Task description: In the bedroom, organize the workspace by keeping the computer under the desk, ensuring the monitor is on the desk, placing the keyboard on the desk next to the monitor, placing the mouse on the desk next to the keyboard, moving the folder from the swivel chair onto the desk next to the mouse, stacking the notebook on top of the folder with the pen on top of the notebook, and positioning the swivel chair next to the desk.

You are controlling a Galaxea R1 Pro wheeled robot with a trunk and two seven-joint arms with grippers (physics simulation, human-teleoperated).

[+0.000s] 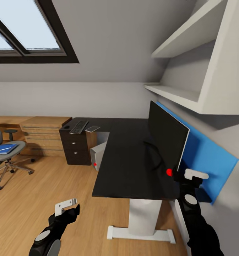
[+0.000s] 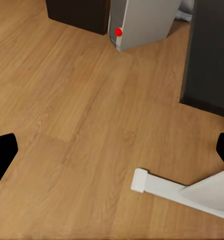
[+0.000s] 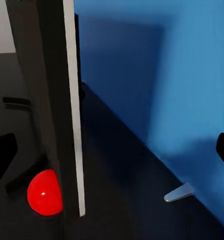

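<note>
No writing is readable. Your right gripper (image 1: 190, 174) is spread open at the one monitor (image 1: 167, 140), seemingly not gripping; your left gripper (image 1: 68, 207) hangs open. One keyboard (image 1: 79, 127) lies across the desk (image 1: 126, 167).

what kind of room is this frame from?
Looks like an attic home-office corner, possibly a bedroom: a skylight in a sloped ceiling, a black L-shaped desk carrying a monitor and keyboard, and a swivel chair on wood flooring.
</note>
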